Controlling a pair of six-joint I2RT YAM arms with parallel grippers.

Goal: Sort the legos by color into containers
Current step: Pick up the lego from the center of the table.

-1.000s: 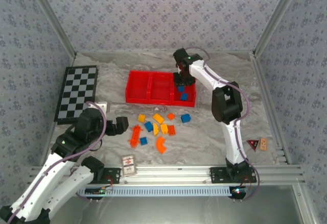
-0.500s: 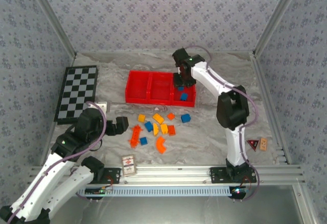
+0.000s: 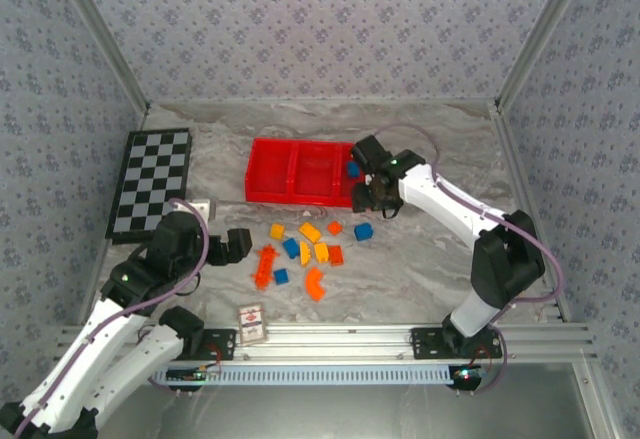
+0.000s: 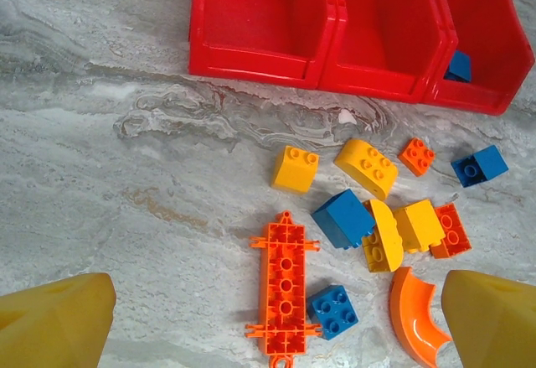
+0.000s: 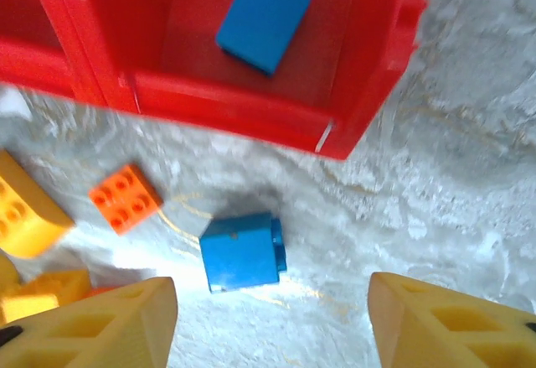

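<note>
The marbled bench point(image 3: 400, 259) has two small things near its right edge. At the back, the red tray point(image 3: 270, 199) holds a blue brick point(image 5: 262, 18), and loose bricks point(image 4: 343, 217) lie before it. The left jaws are wide open and empty. The right jaws are apart and empty above another blue brick point(image 5: 243, 251).

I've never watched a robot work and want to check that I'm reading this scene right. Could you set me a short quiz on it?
1. Pick one: the brick lying in the right-hand compartment of the red tray is A) yellow, B) blue, C) orange.
2. True or false: the long orange piece lies inside the tray.
3. How many compartments does the tray have?

Key: 1 B; 2 false, it lies on the table in front of the tray; 3 three.
</note>
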